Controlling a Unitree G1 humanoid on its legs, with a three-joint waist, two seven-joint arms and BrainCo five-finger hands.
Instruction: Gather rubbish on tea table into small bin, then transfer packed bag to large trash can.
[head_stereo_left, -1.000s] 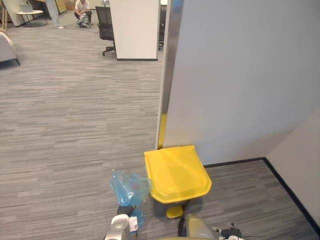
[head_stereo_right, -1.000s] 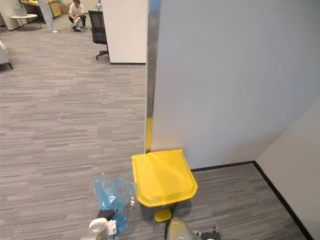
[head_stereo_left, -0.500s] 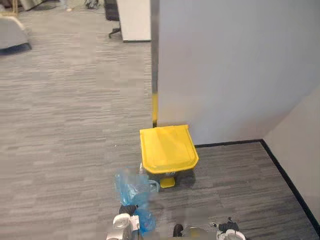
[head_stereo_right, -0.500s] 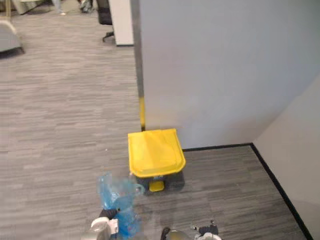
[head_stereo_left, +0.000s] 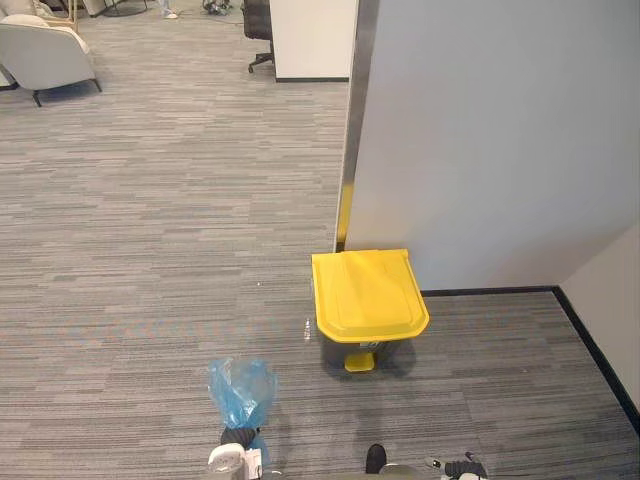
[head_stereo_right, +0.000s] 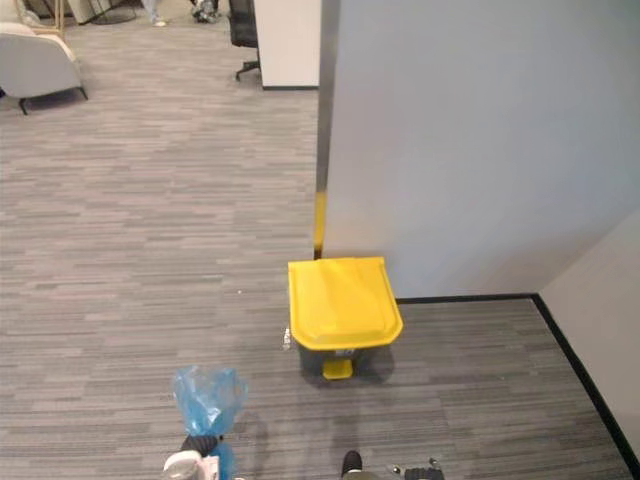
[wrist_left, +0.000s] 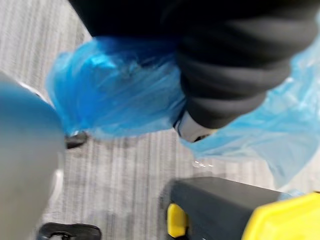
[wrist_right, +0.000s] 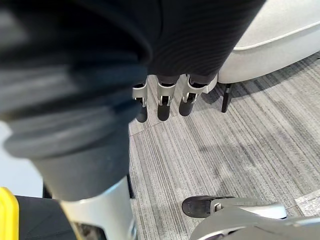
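Apparently the gathering is done: the packed blue bag (head_stereo_left: 240, 388) rides in the left hand (head_stereo_left: 234, 458), whose fingers look clasped round its neck. The right hand (wrist_right: 164, 102) hangs empty, its fingers slack. Ahead and to the right of the left hand, well apart, stands the trash can (head_stereo_left: 336, 352), its yellow lid (head_stereo_left: 368, 295) shut. Remaining, I judge: closing in, opening the lid and dropping the bag inside.

Ahead: yellow-lidded bin (head_stereo_right: 343, 312) on grey carpet floor (head_stereo_right: 150, 230), back against grey wall panel (head_stereo_right: 470, 140), lid shut, yellow pedal (head_stereo_right: 338, 369) facing me. My left hand (head_stereo_right: 198, 447) at bottom edge clutches blue bag (head_stereo_right: 207, 395), left of bin, apart from it. Pale armchair (head_stereo_right: 35, 62) far off, top left.
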